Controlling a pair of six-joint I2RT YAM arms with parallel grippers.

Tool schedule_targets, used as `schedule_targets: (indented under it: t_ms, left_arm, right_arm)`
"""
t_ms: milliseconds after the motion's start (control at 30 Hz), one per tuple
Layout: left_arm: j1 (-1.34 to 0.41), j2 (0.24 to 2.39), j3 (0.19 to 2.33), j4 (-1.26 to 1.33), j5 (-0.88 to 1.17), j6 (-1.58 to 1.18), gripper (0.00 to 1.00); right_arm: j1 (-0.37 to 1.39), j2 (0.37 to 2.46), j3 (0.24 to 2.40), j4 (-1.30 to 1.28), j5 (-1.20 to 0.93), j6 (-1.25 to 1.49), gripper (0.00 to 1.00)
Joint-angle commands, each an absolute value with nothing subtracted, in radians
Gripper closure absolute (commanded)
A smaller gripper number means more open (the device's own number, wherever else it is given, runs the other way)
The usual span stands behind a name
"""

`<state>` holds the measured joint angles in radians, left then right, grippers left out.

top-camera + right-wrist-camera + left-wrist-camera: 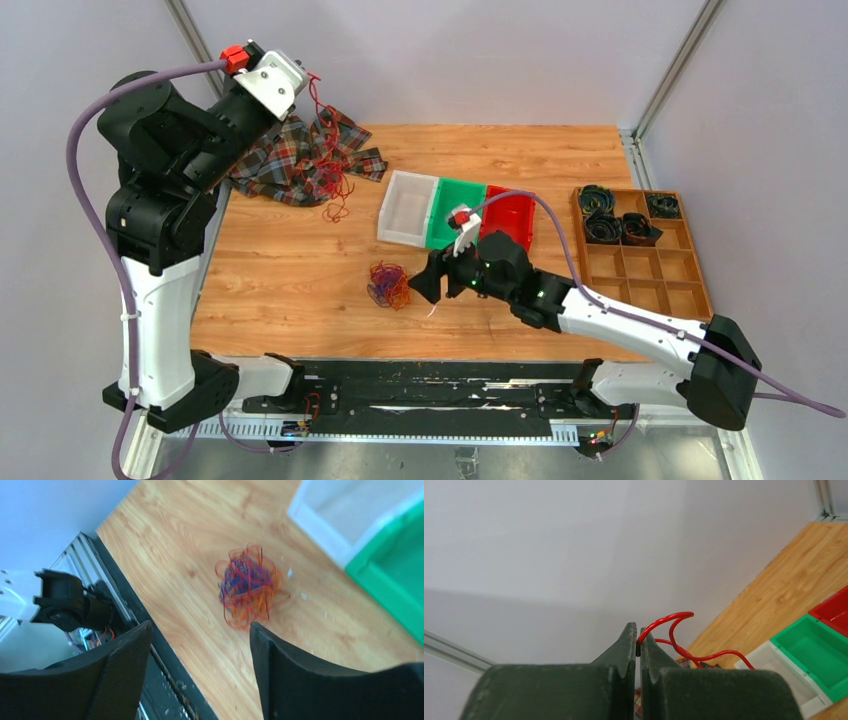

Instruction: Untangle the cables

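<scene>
Early on: left gripper (639, 632) pinches one red cable (674, 617) well behind the tangle (247, 585), which is unsorted; right gripper (200, 627) gapes beside it.

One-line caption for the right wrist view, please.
Right gripper, jaws open, faces the red, orange and purple cable tangle lying on the wooden table.
</scene>
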<state>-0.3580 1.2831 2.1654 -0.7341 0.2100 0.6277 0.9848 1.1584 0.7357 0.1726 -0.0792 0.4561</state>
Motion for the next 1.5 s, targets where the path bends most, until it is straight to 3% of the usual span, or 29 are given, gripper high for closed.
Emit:
schedule_targets:
  t_ms: [0,200,300,433,667,1100,1200,1367,1467]
  left_arm:
    - [-0.368,1.258,2.150,-0.716,0.247,0.563,1.00]
    - [-0.367,1.233,2.095,-0.718,0.268,0.532,0.99]
    - [-0.368,1.233,2.097,-0.724,0.275,0.528,1.00]
    - [-0.367,1.226,2.095,-0.734,0.276,0.530,1.00]
    - [-0.367,1.213,2.092,-0.745,0.273,0.541,1.00]
    - [-0.368,1.218,2.106,-0.746,0.279,0.547,1.00]
    - [-0.368,1.215,2.105,-0.747,0.278,0.552,1.00]
    - [-0.368,1.212,2.108,-0.746,0.269,0.570,1.00]
    - [-0.367,1.215,2.114,-0.745,0.250,0.588,1.00]
  right_arm:
    - [0.995,1.195,0.874,0.142,-0.041,0.400,0.27]
    - [1.005,1.368,1.110,-0.087,0.241,0.473,0.24]
    - [1.005,1.371,1.108,0.001,0.257,0.408,0.24]
    - [1.004,1.359,0.997,0.312,0.027,0.341,0.22]
    - [1.020,1.438,1.063,0.388,-0.201,0.289,0.24]
    - [1.039,1.586,1.203,0.462,-0.262,0.299,0.24]
    - [1.038,1.624,1.236,0.445,-0.236,0.287,0.41]
    - [1.038,1.615,1.203,0.438,-0.192,0.290,0.98]
    - [1.038,1.581,1.129,0.476,-0.176,0.306,0.99]
